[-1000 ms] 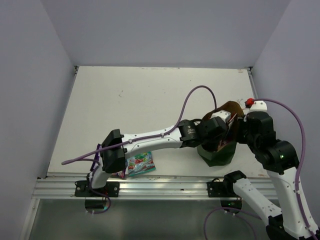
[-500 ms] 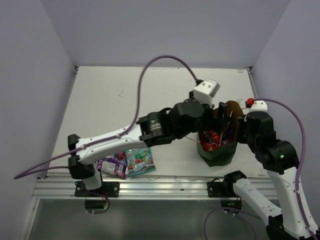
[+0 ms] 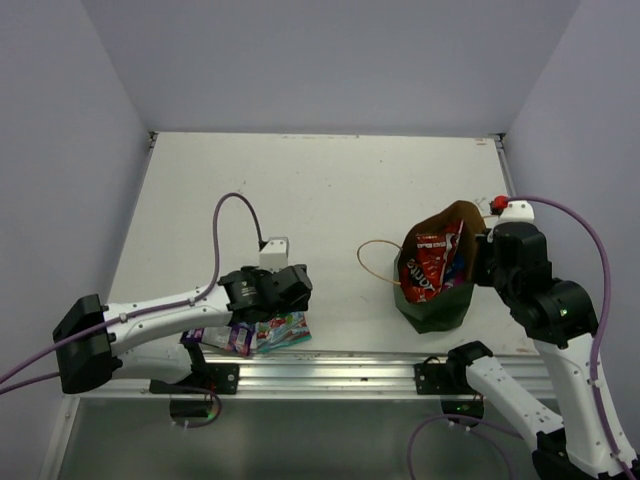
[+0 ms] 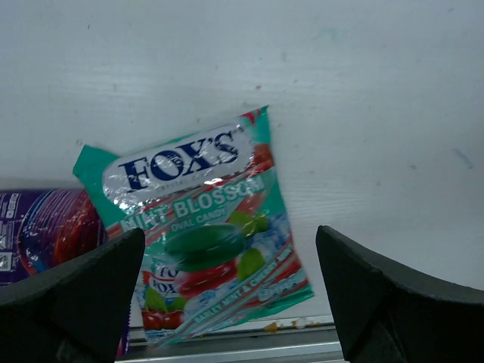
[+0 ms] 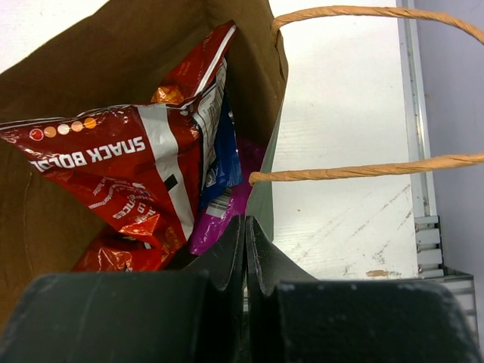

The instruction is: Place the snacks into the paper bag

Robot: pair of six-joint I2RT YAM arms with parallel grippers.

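Observation:
The paper bag (image 3: 432, 312), dark green outside and brown inside (image 5: 98, 68), stands at the right. In it lie a red-orange pack (image 5: 113, 166), a blue bag (image 5: 223, 162) and a magenta pack (image 5: 227, 212). My right gripper (image 5: 246, 227) is shut on the bag's right rim. The teal candy bag (image 4: 204, 242) lies flat near the table's front edge, with a purple bag (image 4: 38, 234) touching its left side. Just above the teal bag (image 3: 283, 328) hovers my left gripper (image 4: 229, 236), open wide with nothing held.
A brown cord handle (image 3: 375, 262) droops from the bag onto the table to its left. The metal rail (image 3: 330, 372) runs along the front edge right below the two loose packets. A red cable plug sits on my right gripper's camera.
My left arm has pulled out of the paper bag and swung back to the front left over the teal bag, its jaws opening. A red-orange pack now lies in the bag.

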